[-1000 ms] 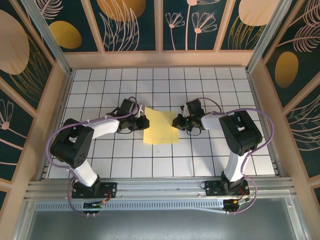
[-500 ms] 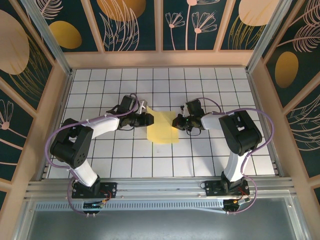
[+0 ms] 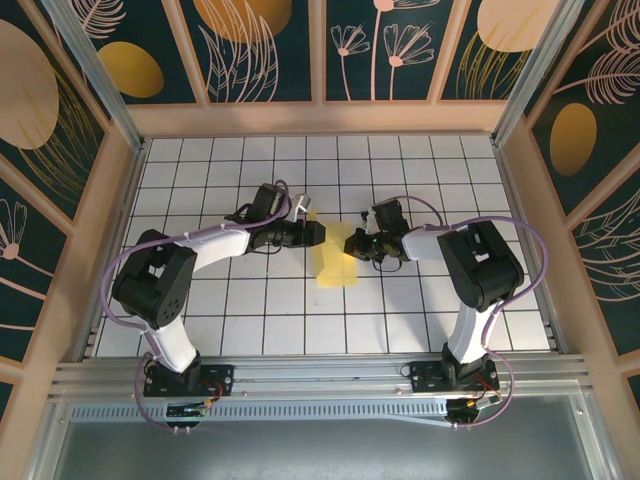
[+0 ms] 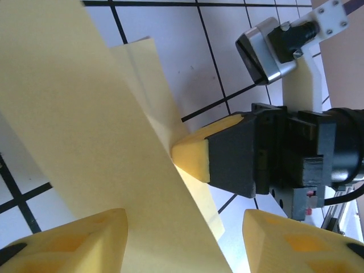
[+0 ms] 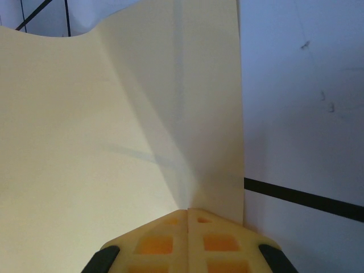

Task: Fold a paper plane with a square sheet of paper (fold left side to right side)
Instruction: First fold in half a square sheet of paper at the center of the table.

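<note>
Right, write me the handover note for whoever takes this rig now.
Left gripper: open, with the raised left side of the square sheet of paper standing between its fingers.
Right gripper: shut, tips pressed on the sheet near its right edge.
Paper: mid-table, with the right part flat and the left part lifted and curving toward the right.
Done: the left side is raised partway across.
Left: lay it onto the right edge, crease it, then do every later fold.

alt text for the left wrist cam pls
A pale-yellow square sheet of paper rises diagonally across the frame, raised off the white grid table. The left gripper has its yellow fingertips apart at the bottom, the sheet running between them, and the right gripper meets the sheet's edge at centre.
</note>
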`<state>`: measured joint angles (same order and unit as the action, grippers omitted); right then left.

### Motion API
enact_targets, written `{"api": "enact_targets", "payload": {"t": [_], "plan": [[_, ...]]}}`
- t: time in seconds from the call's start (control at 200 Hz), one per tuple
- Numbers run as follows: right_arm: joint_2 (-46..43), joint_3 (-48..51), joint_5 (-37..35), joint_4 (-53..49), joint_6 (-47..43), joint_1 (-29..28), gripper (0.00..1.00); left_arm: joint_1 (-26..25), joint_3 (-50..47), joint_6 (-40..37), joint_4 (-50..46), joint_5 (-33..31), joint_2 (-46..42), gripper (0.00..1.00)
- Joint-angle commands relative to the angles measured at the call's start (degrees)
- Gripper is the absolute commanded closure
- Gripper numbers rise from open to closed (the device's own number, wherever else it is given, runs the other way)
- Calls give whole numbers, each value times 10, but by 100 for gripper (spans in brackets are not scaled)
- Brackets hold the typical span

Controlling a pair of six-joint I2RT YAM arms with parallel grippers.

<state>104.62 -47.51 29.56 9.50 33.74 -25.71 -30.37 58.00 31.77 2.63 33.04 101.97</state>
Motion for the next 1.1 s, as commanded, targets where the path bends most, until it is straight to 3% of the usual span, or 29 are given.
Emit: {"api": "enact_targets", "payload": {"t": [0.0, 0.255, 0.716, 0.911, 1.096], "plan": [[-8, 17, -5, 9, 13, -6, 98, -5, 19, 5, 8, 15, 18, 43], [-21, 28, 12, 45, 32, -2, 97, -8, 25, 2, 6, 3, 34, 48], [-51, 35, 20, 62, 43, 5, 96, -14, 30, -6, -5, -12, 55, 76], [-99, 58, 33, 82, 45, 34, 87, -15, 30, -5, -8, -20, 60, 86], [-121, 119, 137, 223, 108, 62, 67, -17, 32, -4, -8, -27, 59, 92]]}}
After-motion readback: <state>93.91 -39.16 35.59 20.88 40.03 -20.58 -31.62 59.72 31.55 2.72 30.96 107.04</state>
